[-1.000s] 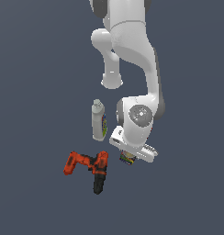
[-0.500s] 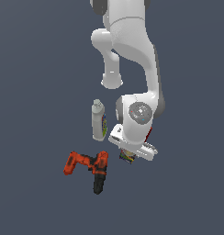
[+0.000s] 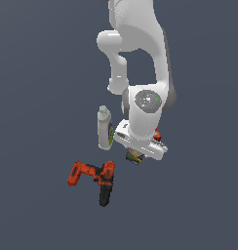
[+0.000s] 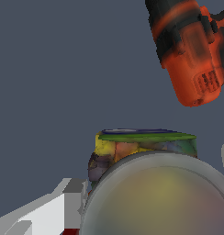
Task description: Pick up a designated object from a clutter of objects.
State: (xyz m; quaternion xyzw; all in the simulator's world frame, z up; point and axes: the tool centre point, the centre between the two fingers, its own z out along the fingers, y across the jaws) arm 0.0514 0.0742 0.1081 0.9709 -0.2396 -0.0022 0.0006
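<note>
The small can [image 3: 134, 157] is the landmark here: it is held above the grey floor directly under the white arm's wrist, and only a sliver of its multicoloured label shows below the gripper [image 3: 138, 155] in the exterior view. The gripper sits low over the can, its body covering the can's top, and the fingers are closed on the can. In the wrist view the can [image 4: 146, 183] fills the near field, its silvery-grey lid large and blurred, with yellow, green and dark label bands behind it, and a pale finger [image 4: 63, 206] lies just beside its side wall. The white bottle [image 3: 105, 128] stands upright near the can, towards the exterior view's left. The orange-and-black power drill [image 3: 95, 178] lies on its side, near the can and on the same side as the bottle. A small patch of the red box [image 3: 158, 135] shows behind the arm, near the can.
</note>
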